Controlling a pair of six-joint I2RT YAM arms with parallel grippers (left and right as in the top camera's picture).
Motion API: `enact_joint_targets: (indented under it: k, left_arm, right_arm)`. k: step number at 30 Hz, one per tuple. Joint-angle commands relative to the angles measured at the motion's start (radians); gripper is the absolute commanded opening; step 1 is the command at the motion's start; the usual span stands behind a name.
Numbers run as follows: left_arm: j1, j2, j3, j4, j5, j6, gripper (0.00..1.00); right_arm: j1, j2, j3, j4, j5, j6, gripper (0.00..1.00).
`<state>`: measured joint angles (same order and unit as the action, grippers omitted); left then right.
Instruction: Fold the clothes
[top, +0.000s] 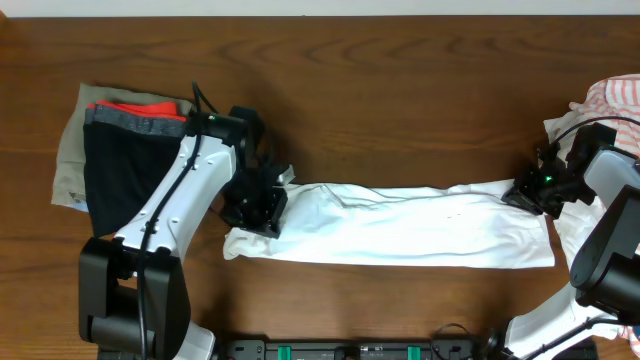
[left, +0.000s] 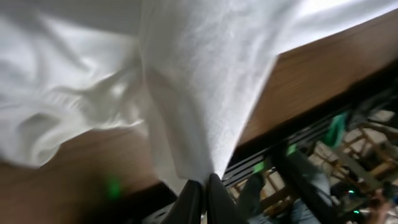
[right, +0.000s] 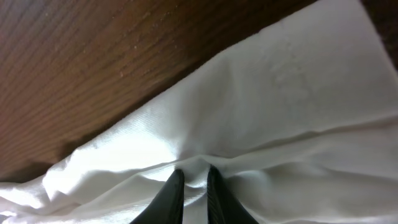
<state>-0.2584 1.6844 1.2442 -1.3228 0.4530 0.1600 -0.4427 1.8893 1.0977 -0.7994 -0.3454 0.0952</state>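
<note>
The white shirt (top: 400, 230) lies in a long folded band across the middle of the tabletop (top: 350, 80), nearer its front edge, with my left gripper (top: 262, 205) pinched tight on its left end and my right gripper (top: 528, 195) pinching its right end.

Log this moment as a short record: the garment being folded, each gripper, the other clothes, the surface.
garment: white shirt, folded into a long band lying flat
left gripper: jaws shut on the shirt's left end, that end lifted
right gripper: jaws pinching the shirt's right end
other clothes: dark folded stack at far left; orange-striped garment at the right edge
surface: brown wooden table
</note>
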Motion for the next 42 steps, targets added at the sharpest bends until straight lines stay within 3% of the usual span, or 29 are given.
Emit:
enact_joint_targets:
  k: [1, 7, 13, 25, 28, 32, 37, 42]
  left_arm:
    - [0.0, -0.006, 0.01, -0.008, -0.08, 0.023, 0.06]
    - [0.0, -0.006, 0.01, 0.0, -0.136, 0.022, 0.06]
    - [0.0, -0.006, 0.01, 0.077, -0.241, -0.051, 0.06]
    - [0.0, -0.005, 0.007, 0.227, -0.241, -0.072, 0.16]
    - [0.0, -0.005, 0.011, 0.253, -0.24, -0.137, 0.15]
    - [0.0, -0.019, 0.059, 0.237, -0.14, -0.185, 0.1]
    - [-0.003, -0.074, 0.101, 0.195, 0.134, -0.18, 0.06]
    - [-0.005, -0.077, 0.067, 0.135, 0.133, -0.181, 0.06]
  right_arm:
    - [0.003, 0.027, -0.019, -0.005, 0.087, 0.005, 0.14]
    - [0.003, 0.027, -0.019, -0.005, 0.087, 0.005, 0.14]
    - [0.003, 0.027, -0.019, -0.005, 0.087, 0.005, 0.15]
    - [0.003, 0.027, -0.019, -0.005, 0.087, 0.005, 0.15]
    - [0.003, 0.027, -0.019, -0.004, 0.087, 0.005, 0.15]
    - [0.003, 0.027, -0.019, -0.005, 0.087, 0.005, 0.15]
    - [0.003, 0.027, -0.019, -0.004, 0.087, 0.005, 0.15]
    - [0.003, 0.027, -0.019, -0.004, 0.087, 0.005, 0.15]
